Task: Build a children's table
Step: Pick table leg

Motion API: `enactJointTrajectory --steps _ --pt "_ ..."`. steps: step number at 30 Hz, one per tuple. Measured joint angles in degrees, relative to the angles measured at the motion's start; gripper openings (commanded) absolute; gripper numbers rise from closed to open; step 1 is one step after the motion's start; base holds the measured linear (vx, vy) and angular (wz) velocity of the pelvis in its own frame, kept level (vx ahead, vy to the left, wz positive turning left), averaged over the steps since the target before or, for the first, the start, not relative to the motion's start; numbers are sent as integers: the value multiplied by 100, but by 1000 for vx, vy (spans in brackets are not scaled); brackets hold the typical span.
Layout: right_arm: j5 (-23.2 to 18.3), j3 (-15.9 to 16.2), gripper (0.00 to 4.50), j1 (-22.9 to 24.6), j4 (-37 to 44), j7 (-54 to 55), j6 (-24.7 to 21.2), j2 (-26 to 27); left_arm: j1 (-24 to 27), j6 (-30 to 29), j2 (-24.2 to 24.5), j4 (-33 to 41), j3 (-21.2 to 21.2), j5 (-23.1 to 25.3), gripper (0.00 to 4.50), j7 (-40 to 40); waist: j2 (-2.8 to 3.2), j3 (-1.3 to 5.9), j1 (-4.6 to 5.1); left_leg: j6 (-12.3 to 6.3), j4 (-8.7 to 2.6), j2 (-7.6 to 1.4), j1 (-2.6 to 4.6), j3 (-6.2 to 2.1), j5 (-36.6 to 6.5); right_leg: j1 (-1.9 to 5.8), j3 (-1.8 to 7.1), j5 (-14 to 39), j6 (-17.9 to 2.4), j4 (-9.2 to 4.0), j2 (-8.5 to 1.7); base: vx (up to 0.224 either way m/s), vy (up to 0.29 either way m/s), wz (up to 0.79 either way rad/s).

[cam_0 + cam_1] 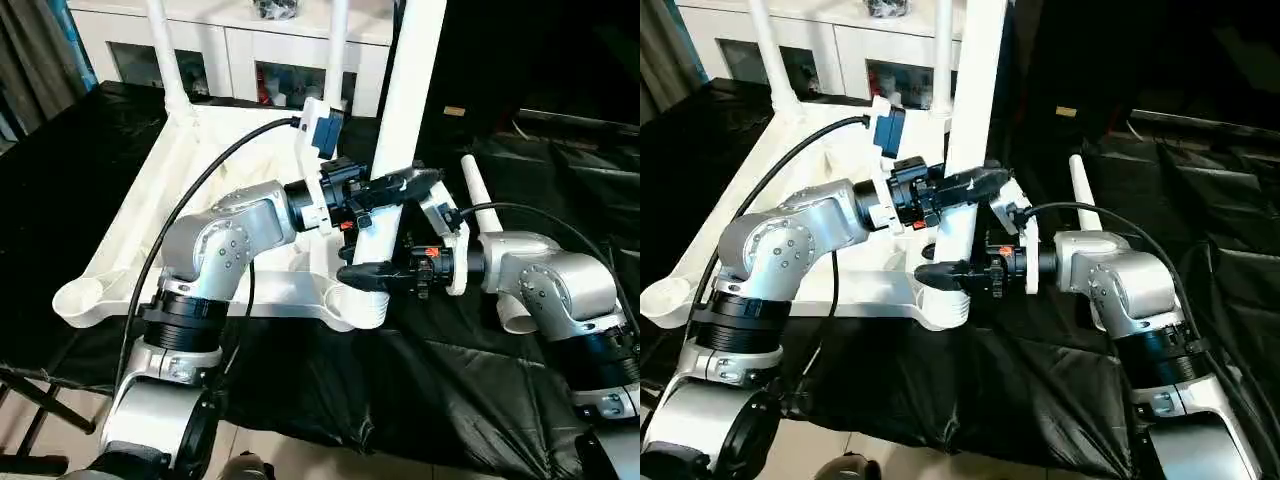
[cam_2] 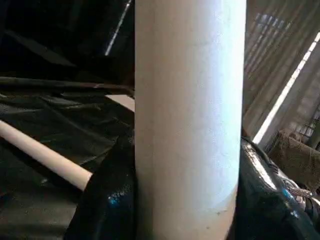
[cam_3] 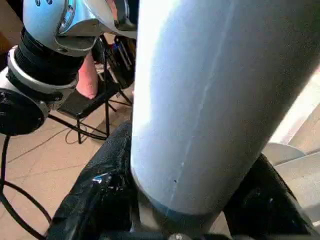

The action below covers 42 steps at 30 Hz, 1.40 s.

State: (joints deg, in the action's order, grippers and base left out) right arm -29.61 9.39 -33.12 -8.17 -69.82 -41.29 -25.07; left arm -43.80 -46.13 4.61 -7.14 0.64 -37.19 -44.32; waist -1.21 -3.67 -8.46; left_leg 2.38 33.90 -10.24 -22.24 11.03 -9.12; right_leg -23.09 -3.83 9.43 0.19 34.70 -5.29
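The white tabletop lies upside down on the black cloth. Two white legs stand upright in its far corners. A third leg stands upright at the near right corner socket. My left gripper is opening around this leg from the left, well above the socket. Just above the socket, my right gripper holds the same leg from the right. In both wrist views black fingers are on both sides of the tube. Another leg lies loose on the cloth to the right.
A white cabinet with glass-fronted compartments stands behind the table. Black cloth covers the work surface and hangs over its near edge. The near left corner socket holds nothing. A black stand and tiled floor lie below.
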Motion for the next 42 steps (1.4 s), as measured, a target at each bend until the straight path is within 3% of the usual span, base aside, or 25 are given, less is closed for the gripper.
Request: enactJointTrajectory --steps 5,9,15,16,19,24,28,29,34,42 --pt "-1 -71 190 172 5 296 151 269 4 571 -262 0 -235 -33 294 41 5 1 0 1 1 0 2 -2 0 0 0 -2 -3 3 0 0 0 0" --pt "-63 -468 190 192 -2 866 381 692 -100 1416 -916 1 -761 -157 297 626 7 2 -3 1 4 -1 2 -5 0 2 -3 -5 -8 5 -1 0 0 0" --pt "205 -920 190 360 -243 2047 1060 1046 -153 1575 -718 61 -1155 -372 297 796 75 14 15 1 0 1 7 -7 0 3 -4 -3 -5 6 -1 0 0 0" --pt "326 -928 190 400 -270 2250 1169 1085 -62 1570 -501 190 -1060 -301 297 636 80 16 24 3 -5 1 7 -8 1 1 -5 -2 -3 6 0 0 0 0" --pt "731 -1059 190 608 -318 2916 1529 1093 509 1672 671 495 -261 405 297 -295 120 36 49 6 -14 1 17 -8 3 -3 -1 17 25 6 3 0 0 0" --pt "1018 -1122 190 1027 -93 3244 1638 1047 1285 2535 2086 46 1009 1793 297 -1672 163 19 45 7 -25 4 15 -5 2 -8 7 36 52 5 4 0 0 0" --pt "1063 -1088 190 1175 74 3250 1646 1026 1299 3153 2479 -568 1386 2259 297 -2305 210 23 42 7 -23 11 18 -1 2 -5 17 21 27 5 1 0 0 0" --pt "1079 -1074 190 1221 133 3258 1663 1007 1236 3368 2563 -868 1491 2399 269 -2424 228 23 42 7 -24 12 21 -2 2 -5 17 22 30 6 2 0 0 0" --pt "1128 -1035 190 1323 152 3354 1686 983 1062 4080 2803 -1855 1841 2883 242 -2729 289 7 57 8 -25 11 28 -2 2 -6 17 24 34 13 2 0 0 0" --pt "1187 -1005 190 1455 352 3365 1687 939 720 4762 2853 -2973 1996 3265 170 -3134 334 12 54 8 -23 11 31 -4 2 -7 17 22 30 23 1 0 0 0"
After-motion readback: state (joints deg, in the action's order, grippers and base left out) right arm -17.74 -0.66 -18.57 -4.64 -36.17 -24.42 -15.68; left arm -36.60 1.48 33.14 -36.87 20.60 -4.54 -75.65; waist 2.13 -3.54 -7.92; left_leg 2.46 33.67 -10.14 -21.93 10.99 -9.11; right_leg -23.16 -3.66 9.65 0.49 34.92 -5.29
